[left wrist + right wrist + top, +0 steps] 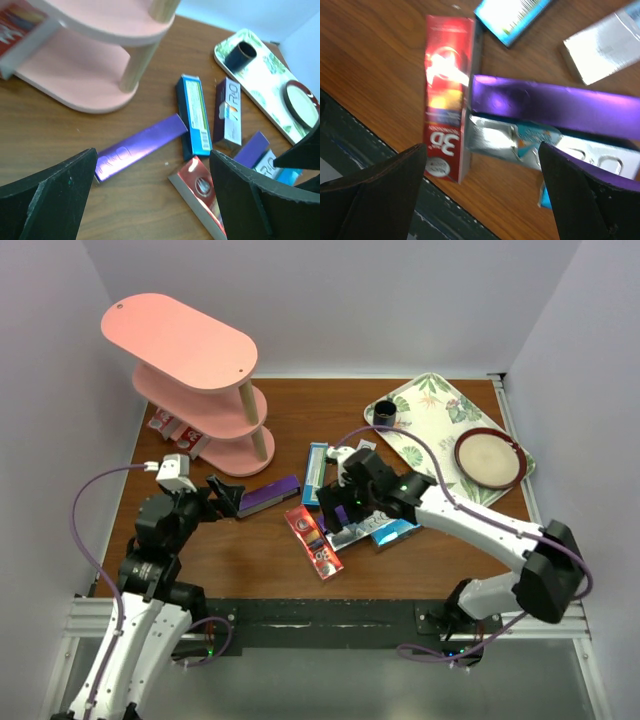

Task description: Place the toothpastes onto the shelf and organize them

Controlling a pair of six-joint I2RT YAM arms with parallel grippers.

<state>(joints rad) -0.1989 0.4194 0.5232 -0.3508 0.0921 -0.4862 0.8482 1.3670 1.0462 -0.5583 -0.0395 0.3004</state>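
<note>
The pink shelf (180,340) stands at the far left, with red toothpastes (170,430) on its bottom tier. Several more toothpastes lie loose mid-table: a purple one (270,496), a teal one (315,472) and a red one (313,540). My left gripper (225,497) is open just left of the purple carton (140,147), with nothing between its fingers. My right gripper (345,508) hangs open over the pile. Under it lie a red carton (447,100), a purple carton (555,105) and a crumpled silver one (512,142).
A leaf-patterned tray (430,410) sits at the back right, holding a dark cup (386,416) and a round brown-rimmed dish (490,458). White walls close in the table on the left, back and right. A wooden shelf post (137,70) stands near the cartons.
</note>
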